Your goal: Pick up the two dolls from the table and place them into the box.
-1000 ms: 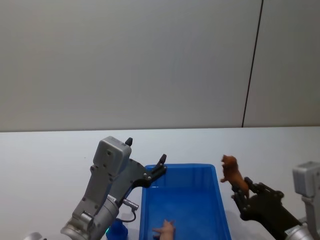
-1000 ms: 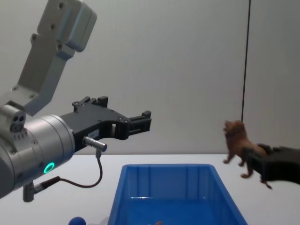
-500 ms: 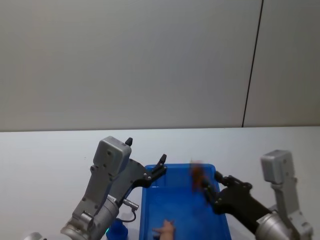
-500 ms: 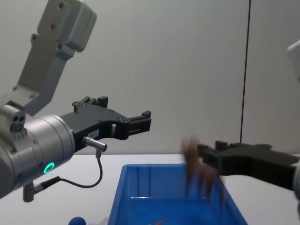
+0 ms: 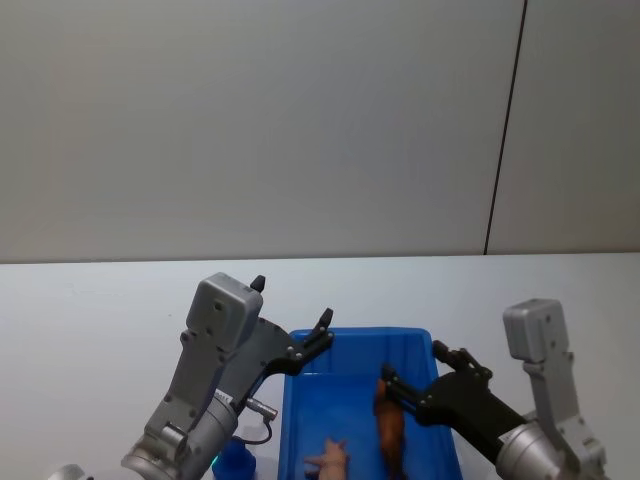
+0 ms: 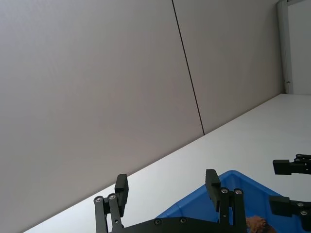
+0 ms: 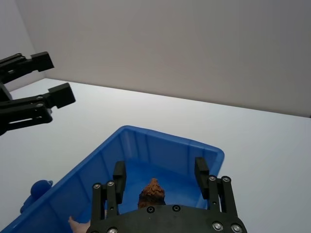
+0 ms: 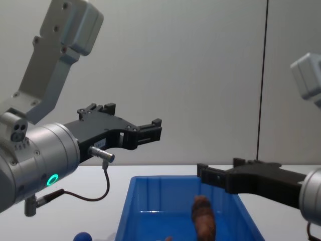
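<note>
The brown lion doll (image 5: 390,436) is inside the blue box (image 5: 302,400), standing on end just below my right gripper (image 5: 411,363) and apart from its open fingers. It also shows in the chest view as the lion (image 8: 203,221) and between my right fingers in the right wrist view as the lion (image 7: 151,191). The blue doll (image 5: 235,460) lies on the white table (image 5: 90,320) just left of the box. My left gripper (image 5: 292,300) hangs open above the box's left rim, holding nothing.
A small pinkish figure (image 5: 328,458) lies on the box floor near the front. A grey wall (image 5: 300,120) rises behind the table. Bare tabletop stretches left, right and behind the box.
My right gripper swung left from beside the box to over it and opened. The lion left its fingers and dropped into the box. The left arm has not moved.
</note>
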`<action>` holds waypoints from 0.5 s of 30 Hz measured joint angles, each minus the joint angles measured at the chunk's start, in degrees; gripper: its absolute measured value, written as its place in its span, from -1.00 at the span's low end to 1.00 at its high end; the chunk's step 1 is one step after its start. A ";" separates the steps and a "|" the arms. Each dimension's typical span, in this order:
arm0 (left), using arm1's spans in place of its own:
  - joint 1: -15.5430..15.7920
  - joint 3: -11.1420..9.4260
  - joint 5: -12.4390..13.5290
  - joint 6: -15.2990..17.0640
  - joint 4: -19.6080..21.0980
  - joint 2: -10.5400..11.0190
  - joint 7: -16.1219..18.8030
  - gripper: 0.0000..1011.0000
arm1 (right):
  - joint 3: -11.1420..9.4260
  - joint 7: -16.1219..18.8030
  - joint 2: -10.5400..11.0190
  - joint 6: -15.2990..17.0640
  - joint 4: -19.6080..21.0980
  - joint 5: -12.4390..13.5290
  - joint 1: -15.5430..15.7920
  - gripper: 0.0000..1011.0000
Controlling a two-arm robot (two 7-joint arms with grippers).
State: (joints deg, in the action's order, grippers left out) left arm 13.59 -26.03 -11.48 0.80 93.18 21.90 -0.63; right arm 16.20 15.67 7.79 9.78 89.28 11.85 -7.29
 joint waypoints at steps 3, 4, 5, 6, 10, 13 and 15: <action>0.00 0.00 0.00 0.00 0.00 0.00 0.00 0.98 | -0.19 -1.38 0.25 -0.45 0.35 0.27 0.59 0.78; 0.00 0.00 0.00 0.00 0.00 0.00 0.00 0.98 | -0.27 -1.77 0.36 -0.58 0.53 0.35 0.76 0.85; 0.00 0.00 0.00 0.00 0.00 0.00 0.00 0.98 | -0.46 -2.70 0.63 -0.87 1.03 0.57 1.27 0.87; 0.00 0.00 0.00 0.00 0.00 0.00 0.00 0.98 | -0.54 -3.10 0.76 -1.00 1.27 0.67 1.51 0.94; 0.00 0.00 0.00 0.00 0.00 0.00 0.00 0.98 | -1.12 -5.40 1.65 -1.91 2.98 1.18 3.18 0.98; 0.00 0.00 0.00 0.00 0.00 -0.01 0.00 0.98 | -1.61 -7.43 2.48 -2.84 4.48 1.65 4.53 0.98; 0.00 0.00 0.00 0.00 0.00 0.00 0.00 0.98 | -2.04 -8.68 3.18 -3.46 5.73 1.99 5.73 0.98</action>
State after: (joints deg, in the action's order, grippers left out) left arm 13.59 -26.03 -11.48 0.80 93.18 21.89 -0.63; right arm 14.16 6.99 10.96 6.32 95.01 13.84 -1.56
